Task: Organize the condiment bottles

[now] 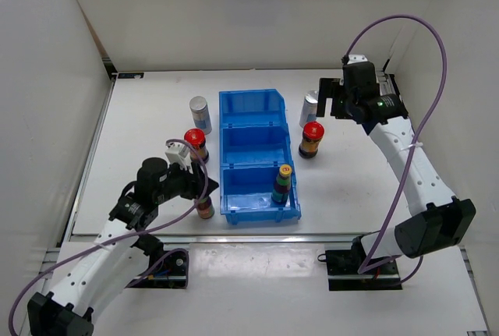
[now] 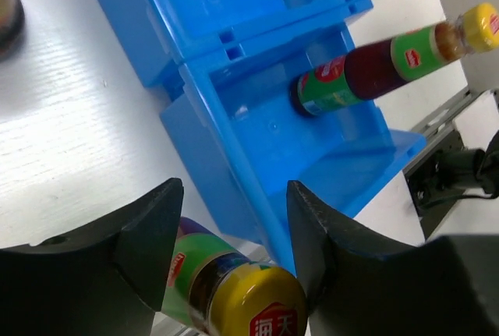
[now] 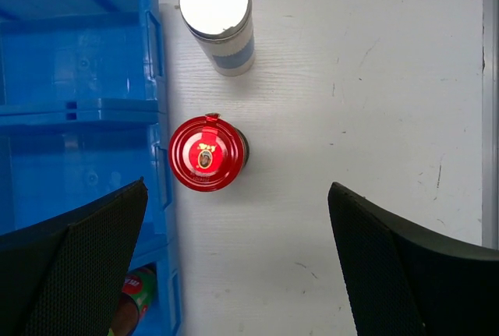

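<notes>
The blue bin (image 1: 257,129) stands mid-table. One slim yellow-capped bottle (image 1: 281,184) stands in its nearest compartment and also shows in the left wrist view (image 2: 374,67). My left gripper (image 1: 199,189) is closing on the other slim yellow-capped bottle (image 2: 234,297) by the bin's near left corner. Left of the bin stand a red-capped bottle (image 1: 195,143) and a pale cylinder (image 1: 200,114). To the right stand a red-capped bottle (image 1: 312,139) and a pale cylinder (image 1: 310,107). My right gripper (image 3: 238,188) is open and empty above the table by the red cap (image 3: 206,153).
The bin's two far compartments hold nothing. White walls close in the table at the left, back and right. The table's front edge with a metal rail (image 1: 257,236) runs just in front of the bin's near end. A pale cylinder (image 3: 217,16) stands beyond the red cap.
</notes>
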Robot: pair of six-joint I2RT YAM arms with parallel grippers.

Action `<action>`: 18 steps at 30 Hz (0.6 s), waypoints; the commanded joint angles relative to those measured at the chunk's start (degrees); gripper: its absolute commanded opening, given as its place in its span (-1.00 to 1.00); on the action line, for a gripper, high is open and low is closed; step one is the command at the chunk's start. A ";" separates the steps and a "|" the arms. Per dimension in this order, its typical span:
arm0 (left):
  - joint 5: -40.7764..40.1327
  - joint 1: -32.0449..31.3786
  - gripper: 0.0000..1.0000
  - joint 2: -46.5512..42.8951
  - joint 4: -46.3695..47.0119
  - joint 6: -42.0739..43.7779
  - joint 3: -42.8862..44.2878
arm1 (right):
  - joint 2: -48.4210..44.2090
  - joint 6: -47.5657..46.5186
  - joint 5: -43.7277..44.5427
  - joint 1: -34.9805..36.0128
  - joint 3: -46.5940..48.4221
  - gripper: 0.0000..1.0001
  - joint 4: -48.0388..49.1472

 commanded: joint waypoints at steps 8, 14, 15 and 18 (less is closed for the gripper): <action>-2.44 -3.92 0.03 0.49 -1.42 0.14 1.62 | -1.00 -1.09 -1.60 -1.91 0.40 1.00 -0.92; -4.02 -3.92 -0.51 1.71 -2.55 2.51 5.49 | -1.52 -0.56 -2.13 -2.44 -0.75 1.00 -0.92; -4.89 -3.92 -0.57 2.59 -3.17 3.47 6.37 | -1.52 -0.56 -2.13 -2.96 -0.75 1.00 -0.92; -5.95 -3.92 -0.69 3.99 -3.70 6.55 9.62 | -1.52 -0.56 -2.66 -2.97 -0.75 1.00 -0.92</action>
